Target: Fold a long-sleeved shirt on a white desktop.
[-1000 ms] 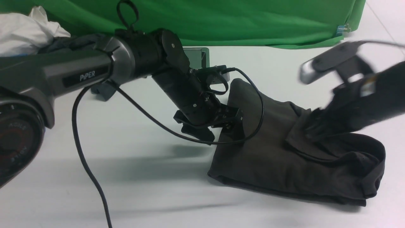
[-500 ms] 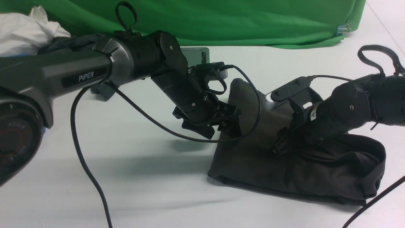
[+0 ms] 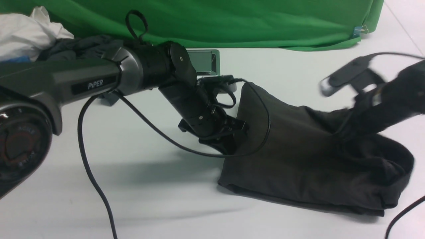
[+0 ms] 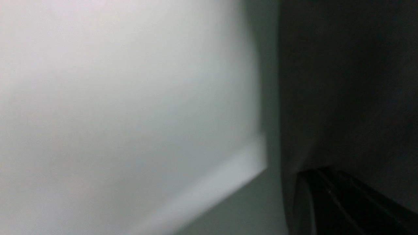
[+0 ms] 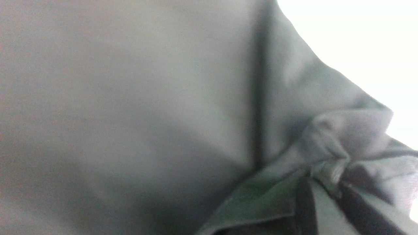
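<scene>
One long-sleeved shirt [image 3: 298,166], black-brown and folded into a thick wedge, lies on the white desktop [image 3: 149,199] toward the robot's right side, its near edge flat on the surface and its far left corner lifted into a peak. Two arms reach to it. The left gripper [image 3: 232,139] is pushed against the shirt's left edge below that peak, and its fingers are nearly closed but dark against dark cloth, so whether they are pinching the fabric cannot be told. The right gripper [image 3: 345,132] sits at the shirt's upper right area, smeared by motion blur; its tip is lost in the cloth in the front view. One green cloth backdrop [image 3: 232,23] runs along the far side of the desktop, one crumpled white item [image 3: 26,33] and one dark garment [image 3: 79,44] lie at the far left, and one small grey box [image 3: 204,61] stands behind the left arm. The front view alone shows the whole layout. The left wrist view adds only a blurred expanse of desktop [image 4: 114,98] beside the shirt's dark edge [image 4: 343,81] and part of a black finger [image 4: 343,199], with no second finger visible. The right wrist view, filled with grey-looking fabric [image 5: 130,98], shows what the front cannot: a bunched tuck of cloth [image 5: 333,169] held between the two dark fingers [image 5: 303,205], pressed together on it.
</scene>
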